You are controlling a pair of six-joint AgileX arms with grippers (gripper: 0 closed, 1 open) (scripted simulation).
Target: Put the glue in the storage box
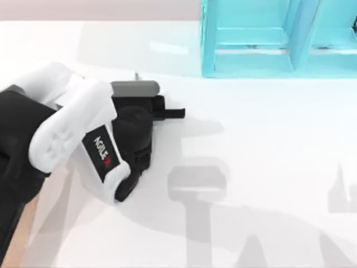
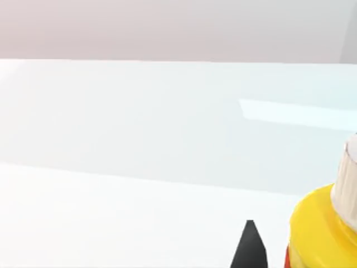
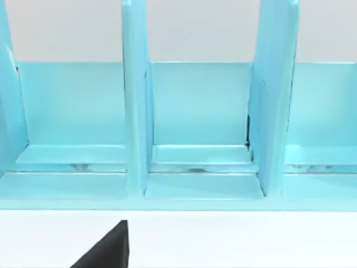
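Observation:
The glue (image 2: 321, 231) is a yellow bottle with a white ribbed cap, seen very close in the left wrist view beside a black tip of my left gripper (image 2: 250, 250). From above, my left gripper (image 1: 173, 113) sits left of the table's middle, pointing toward the back, and the arm's white and black body hides what lies beneath it. Whether the glue is gripped cannot be made out. The storage box is the cyan-blue unit with compartments at the back right. My right gripper (image 3: 109, 248) faces the cyan storage box from close by.
The cyan-blue storage box (image 1: 262, 61) with upright dividers (image 3: 135, 111) stands at the table's back right. A faint orange-brown strip (image 1: 27, 223) shows beside my left arm at the front left. Grey arm shadows lie across the white table (image 1: 268, 139).

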